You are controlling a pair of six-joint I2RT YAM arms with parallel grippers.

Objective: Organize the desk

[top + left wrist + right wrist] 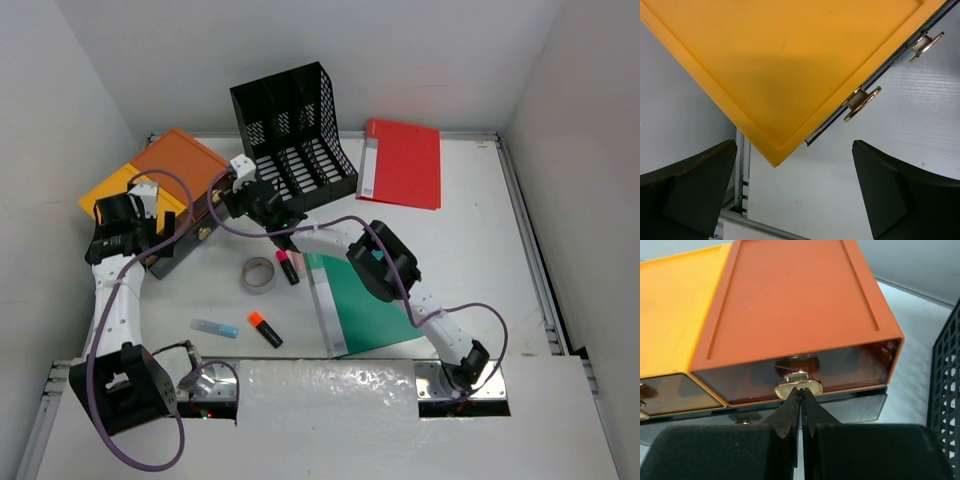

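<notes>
The white desk [470, 250] holds an orange-yellow drawer box [165, 175] at the back left. My right gripper [226, 200] reaches to the box front. In the right wrist view it [801, 392] is shut, jaws pressed together, with the tips touching the gold knob [798, 385] of the orange drawer [790, 370]. A dark lower drawer [860, 407] sticks out slightly beneath. My left gripper [125, 215] hovers over the yellow side of the box. In the left wrist view it [795, 146] is open and empty above the box's near corner [772, 160].
A black mesh file rack [293, 135] stands at the back, a red folder [402, 163] to its right. A green folder [365, 305], a tape roll [259, 275], a pink highlighter [287, 266], an orange highlighter [264, 329] and a blue stick [214, 327] lie mid-desk.
</notes>
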